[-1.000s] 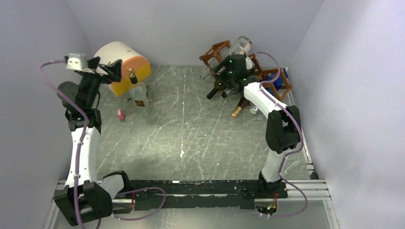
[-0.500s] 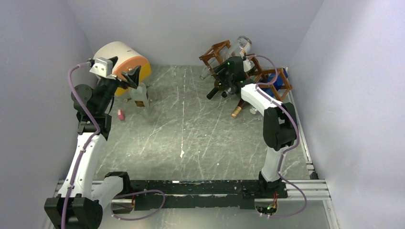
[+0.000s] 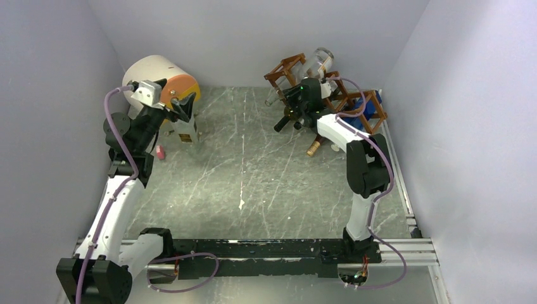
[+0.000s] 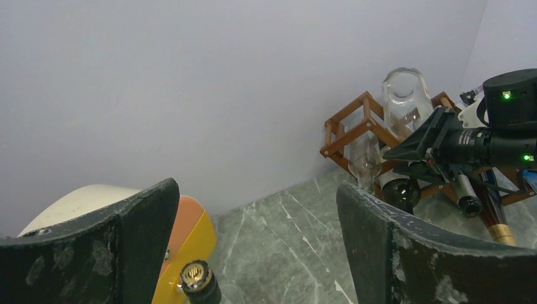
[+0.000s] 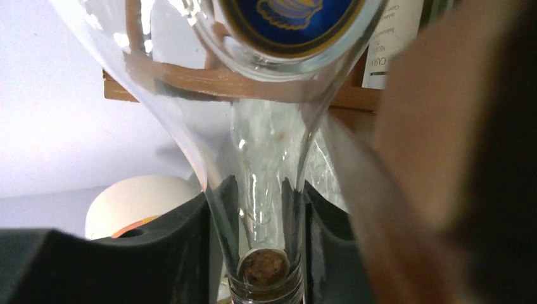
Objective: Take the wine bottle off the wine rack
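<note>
The wine rack, a reddish-brown wooden lattice, stands at the back right and also shows in the left wrist view. A clear glass wine bottle lies in its top cubby, neck pointing forward and down. In the right wrist view that neck, with its cork, runs between my black fingers, which flank it on both sides. My right gripper is closing on it. My left gripper is open at the far left, above a small standing bottle, holding nothing.
A white-and-orange cylinder lies at the back left, just behind the standing bottle. A small pink object sits on the marble floor. A dark bottle and a gold-capped one poke out of the rack. Walls close in on three sides.
My right fingers have closed in on the clear bottle's neck. My left arm has swung right.
</note>
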Controlling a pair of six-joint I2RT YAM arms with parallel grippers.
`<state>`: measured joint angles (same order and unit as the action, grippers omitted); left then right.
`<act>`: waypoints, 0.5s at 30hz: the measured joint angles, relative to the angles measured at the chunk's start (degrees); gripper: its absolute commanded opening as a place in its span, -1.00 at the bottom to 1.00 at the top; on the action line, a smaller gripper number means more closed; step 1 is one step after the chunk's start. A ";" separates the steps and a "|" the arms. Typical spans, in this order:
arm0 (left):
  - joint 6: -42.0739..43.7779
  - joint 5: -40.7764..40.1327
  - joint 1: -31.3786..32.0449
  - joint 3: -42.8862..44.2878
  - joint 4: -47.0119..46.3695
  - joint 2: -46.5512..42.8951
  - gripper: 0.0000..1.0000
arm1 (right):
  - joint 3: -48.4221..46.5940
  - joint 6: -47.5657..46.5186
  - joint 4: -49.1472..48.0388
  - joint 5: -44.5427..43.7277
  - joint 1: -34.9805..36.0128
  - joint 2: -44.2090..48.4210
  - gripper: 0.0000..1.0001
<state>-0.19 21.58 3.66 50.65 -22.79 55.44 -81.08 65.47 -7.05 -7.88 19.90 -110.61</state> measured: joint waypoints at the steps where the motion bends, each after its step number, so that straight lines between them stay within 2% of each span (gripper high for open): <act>1: 0.11 0.00 0.15 -0.20 -0.02 0.00 0.95 | 0.20 0.22 -0.46 -0.22 0.00 -0.02 -0.31; 11: 1.29 -0.85 0.66 -1.14 -0.22 -0.61 0.95 | 5.16 0.48 -7.76 -0.42 0.26 1.92 -0.99; 15: 1.44 -0.90 0.68 -1.44 -0.63 -0.96 0.95 | 7.98 0.55 -9.68 -0.50 0.20 4.74 -1.00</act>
<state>1.26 20.69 4.34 49.21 -23.42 54.48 -73.10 66.02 -16.73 -8.38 20.10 -105.86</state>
